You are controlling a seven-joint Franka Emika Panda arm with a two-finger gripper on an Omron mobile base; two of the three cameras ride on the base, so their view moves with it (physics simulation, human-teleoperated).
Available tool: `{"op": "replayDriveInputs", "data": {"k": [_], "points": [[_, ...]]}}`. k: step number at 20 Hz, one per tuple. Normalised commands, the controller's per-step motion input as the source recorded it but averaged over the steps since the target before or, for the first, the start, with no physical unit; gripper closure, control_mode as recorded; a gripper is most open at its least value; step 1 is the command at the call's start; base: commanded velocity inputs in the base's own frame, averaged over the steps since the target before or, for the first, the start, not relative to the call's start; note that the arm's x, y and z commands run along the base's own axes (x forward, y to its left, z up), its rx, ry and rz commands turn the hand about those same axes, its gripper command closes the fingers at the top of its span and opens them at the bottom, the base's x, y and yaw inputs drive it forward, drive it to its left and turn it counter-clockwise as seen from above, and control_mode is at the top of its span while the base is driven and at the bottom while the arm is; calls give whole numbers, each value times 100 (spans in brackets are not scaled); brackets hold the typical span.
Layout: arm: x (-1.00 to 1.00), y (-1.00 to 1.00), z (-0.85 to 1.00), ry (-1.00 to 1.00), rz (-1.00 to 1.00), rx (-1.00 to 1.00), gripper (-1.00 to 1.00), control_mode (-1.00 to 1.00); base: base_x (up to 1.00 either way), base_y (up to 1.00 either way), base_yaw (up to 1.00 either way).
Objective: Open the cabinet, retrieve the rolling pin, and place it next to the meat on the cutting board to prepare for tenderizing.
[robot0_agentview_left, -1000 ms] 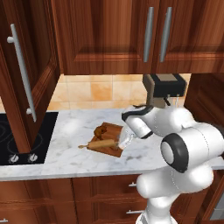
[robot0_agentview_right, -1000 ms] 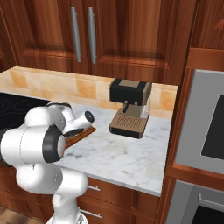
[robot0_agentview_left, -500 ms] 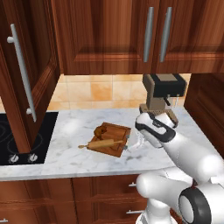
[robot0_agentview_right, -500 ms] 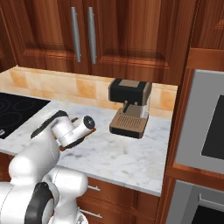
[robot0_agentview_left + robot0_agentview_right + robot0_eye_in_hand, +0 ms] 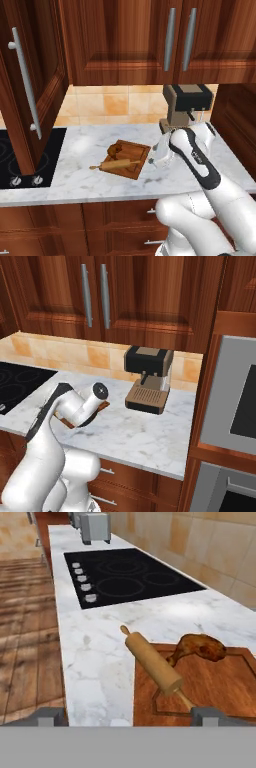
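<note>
The cutting board (image 5: 131,156) lies on the marble counter, and a corner of it (image 5: 103,406) shows past my arm. The rolling pin (image 5: 116,163) rests slantwise over the board's front left edge, one handle out over the counter. In the hand view the rolling pin (image 5: 152,662) lies just ahead, with the meat (image 5: 199,648) beside it on the cutting board (image 5: 220,687). The meat (image 5: 116,149) sits at the board's back left. My gripper (image 5: 161,155) hovers right of the board; the gripper (image 5: 129,716) is open and holds nothing. The cabinet (image 5: 30,90) door at the left stands open.
A coffee machine (image 5: 186,102) stands against the wall behind my hand, also seen in the right base view (image 5: 147,378). The black stovetop (image 5: 125,574) lies left of the board, with a toaster (image 5: 95,527) beyond it. An oven column (image 5: 235,401) closes the right end.
My hand has drawn back to the right, away from the board, and the arm has swung lower in front of the cameras. The rolling pin stays on the board.
</note>
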Motion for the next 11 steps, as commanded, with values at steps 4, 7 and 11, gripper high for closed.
{"op": "replayDriveInputs", "data": {"k": [4,7,11], "points": [[-44,-8,53,0,-4,5,-100,-100,0,0,0],[-55,0,50,0,-6,5,-100,-100,0,0,0],[-55,0,49,0,-8,4,-100,-100,0,0,0]]}}
